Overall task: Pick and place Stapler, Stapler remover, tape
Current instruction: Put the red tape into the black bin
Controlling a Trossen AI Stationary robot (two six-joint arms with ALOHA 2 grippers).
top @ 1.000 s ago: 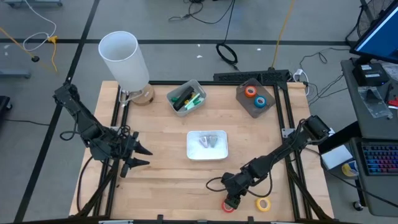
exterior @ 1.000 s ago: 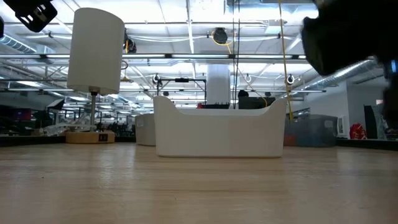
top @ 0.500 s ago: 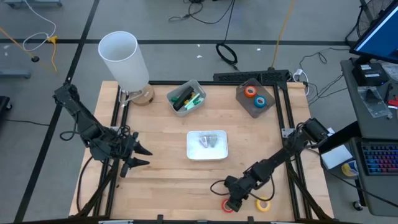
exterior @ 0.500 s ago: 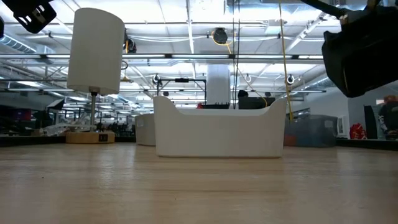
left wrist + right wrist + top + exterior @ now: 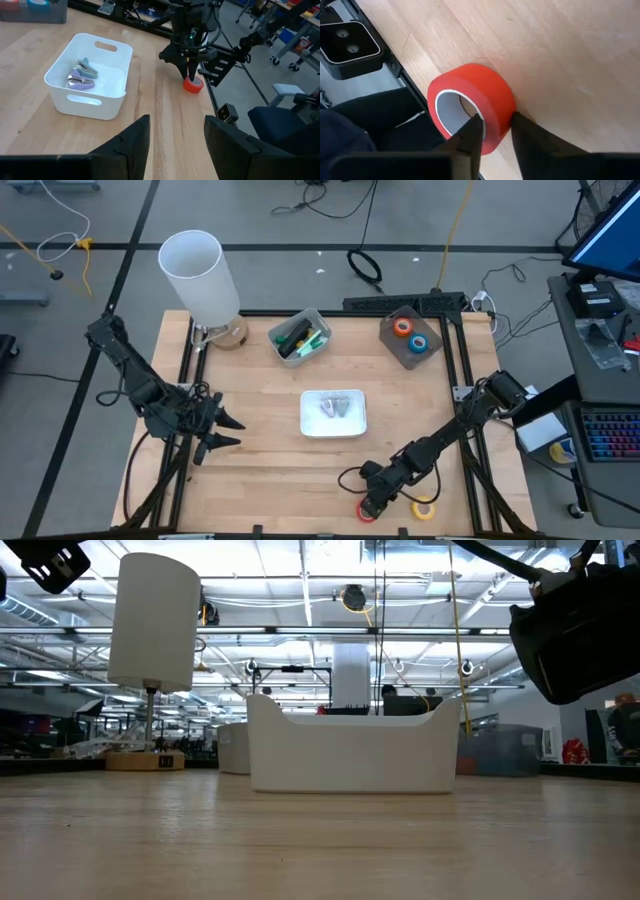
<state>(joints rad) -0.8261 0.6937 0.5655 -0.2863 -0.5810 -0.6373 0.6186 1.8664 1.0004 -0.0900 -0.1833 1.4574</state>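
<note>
The right gripper [image 5: 369,508] is sitting low at the table's [image 5: 260,470] near edge, about six o'clock from the white bin [image 5: 333,413], and its fingers [image 5: 472,134] are pinching the wall of the red tape roll [image 5: 472,112] — one finger inside the pale hole, the other against the outer face. The red roll is resting on the wood right at the edge. The yellow roll [image 5: 424,508] is lying just beside it, at three o'clock. The orange roll [image 5: 402,327] and the blue roll [image 5: 419,343] are sitting in the grey tray [image 5: 412,355] up at one o'clock on the table. The left gripper [image 5: 222,432] is hovering at nine o'clock from the white bin, jaws parted and holding nothing — well apart from the tape. The white lamp [image 5: 201,280] is standing at eleven o'clock.
</note>
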